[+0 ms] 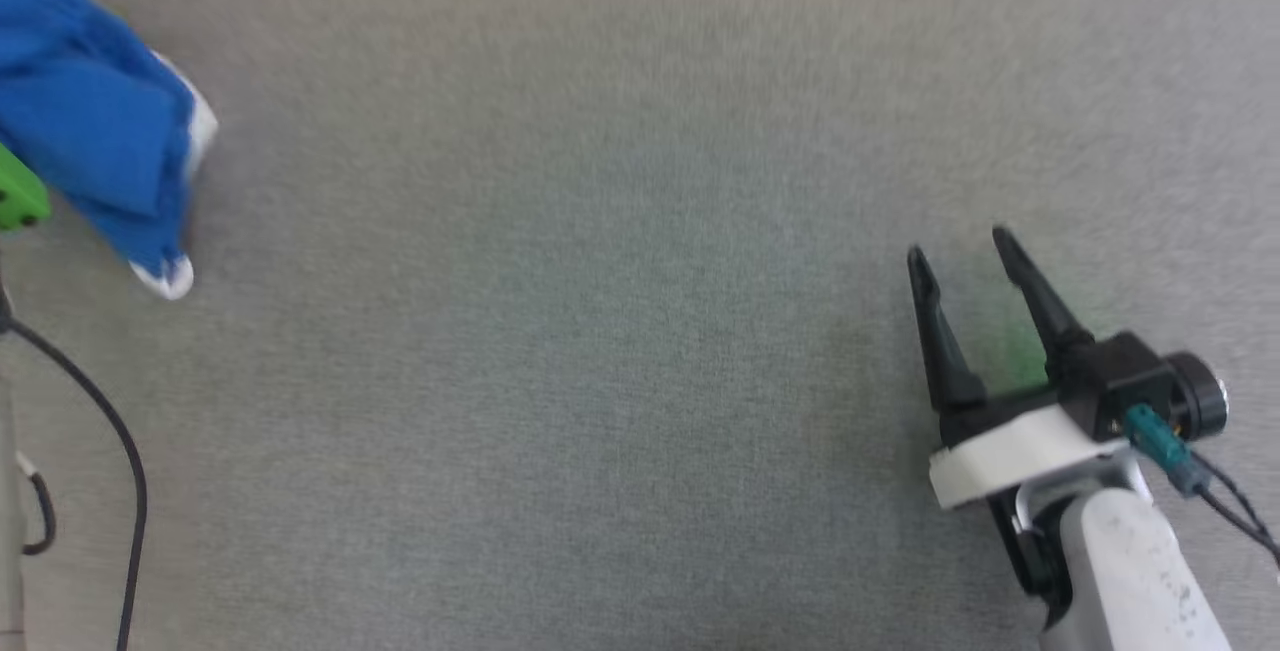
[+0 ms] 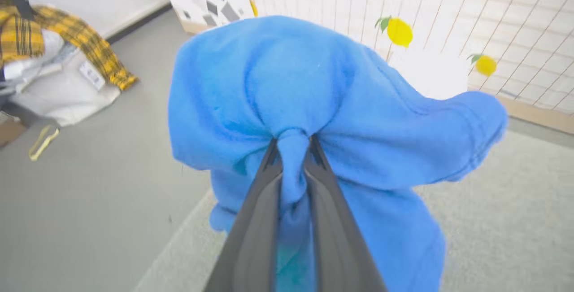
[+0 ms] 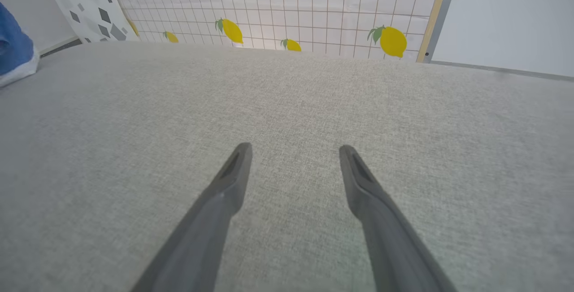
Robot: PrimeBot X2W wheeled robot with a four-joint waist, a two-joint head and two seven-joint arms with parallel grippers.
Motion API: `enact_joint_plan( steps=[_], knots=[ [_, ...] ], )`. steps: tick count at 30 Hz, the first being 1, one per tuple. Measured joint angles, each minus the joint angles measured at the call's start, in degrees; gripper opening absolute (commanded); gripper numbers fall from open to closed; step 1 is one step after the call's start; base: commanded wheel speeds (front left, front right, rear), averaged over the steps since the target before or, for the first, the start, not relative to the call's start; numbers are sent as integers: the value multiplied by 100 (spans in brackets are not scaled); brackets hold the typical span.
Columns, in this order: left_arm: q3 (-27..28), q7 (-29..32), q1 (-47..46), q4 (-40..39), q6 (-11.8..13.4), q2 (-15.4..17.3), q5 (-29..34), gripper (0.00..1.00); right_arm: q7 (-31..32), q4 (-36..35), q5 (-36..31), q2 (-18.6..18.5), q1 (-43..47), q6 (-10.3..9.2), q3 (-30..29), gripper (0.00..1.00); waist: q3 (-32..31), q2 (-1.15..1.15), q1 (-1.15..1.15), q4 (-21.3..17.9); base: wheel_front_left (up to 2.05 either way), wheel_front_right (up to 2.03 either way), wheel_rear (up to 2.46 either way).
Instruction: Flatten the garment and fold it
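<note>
Much of the garment (image 1: 95, 131) is cut off in the head view: it sits at the far upper-left corner, running out past the left and top edges, and it is blurred, so only bunched blue folds and a strip of white trim (image 1: 200, 131) can be made out. A small green part (image 1: 15, 196) pokes in at the left edge just below it, too cropped to identify, and a black cable (image 1: 110, 431) loops down that side. In the left wrist view the left gripper (image 2: 291, 141) has its jaws clamped on a pinched ridge of the garment (image 2: 314, 85), with blue cloth squeezed between the two dark fingers (image 2: 255, 220). The fabric billows over the tips and hides what lies behind and under it, so whether its lower folds touch the counter (image 1: 600, 331) cannot be told. The right wrist view catches only a sliver of the garment (image 3: 13, 50) at its left edge. The right gripper (image 1: 965, 251) is at the lower right, well apart from the garment, jaws apart with nothing between them, and a wide stretch of bare grey counter lies between the two. The counter's edge shows in the left wrist view, with floor and a yellow plaid cloth (image 2: 67, 32) beyond. A lemon-print screen (image 3: 278, 9) stands behind the far edge.
</note>
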Motion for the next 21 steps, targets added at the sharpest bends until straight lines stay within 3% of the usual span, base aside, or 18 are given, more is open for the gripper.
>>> enact_joint_plan(
  steps=[5, 9, 16, 21],
  knots=[
    [-289, -1111, -203, -216, -259, 29, 330, 0, -22, 114, 120, 1, 257, 0, -70, 100, -673, 0, -1, 47, 0, 0, 0],
    [-610, -1595, -450, -446, -516, -136, 470, 0, -19, 153, 172, 1, 446, 0, -124, 100, -1183, 0, -1, 54, 0, 0, 0],
    [-1321, -1805, -847, -670, -879, -977, 408, 0, 4, 134, 249, 1, 600, 0, -215, 100, -1947, 0, -1, -97, 0, 0, 0],
    [-1905, -1796, -918, -630, -1061, -1782, 223, 0, 65, 86, 249, 1, 700, 0, -243, 100, -2210, 0, -1, -440, 0, 0, 0]
  ],
)
